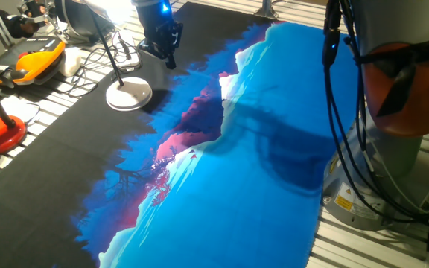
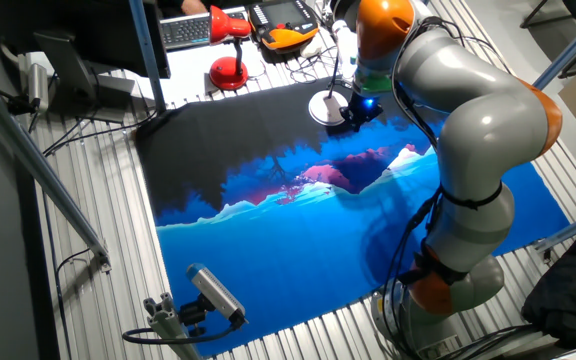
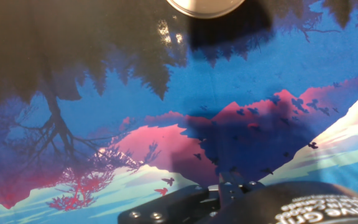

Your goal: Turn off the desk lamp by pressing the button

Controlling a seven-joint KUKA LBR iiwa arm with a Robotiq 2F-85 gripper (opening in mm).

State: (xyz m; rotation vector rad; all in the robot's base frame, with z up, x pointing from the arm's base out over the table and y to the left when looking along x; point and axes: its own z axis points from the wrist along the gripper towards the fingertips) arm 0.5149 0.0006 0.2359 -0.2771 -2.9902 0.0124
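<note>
Plainly, the desk lamp (image 1: 128, 94) sits with its white disc base on the black edge of the landscape mat (image 1: 259, 171), stem slanting up away from the gripper (image 1: 166, 53), which hangs just beside the base on its mat side, well above it. The hand view shows only the base's rim at the top edge, no button; the fingers are shut.
</note>
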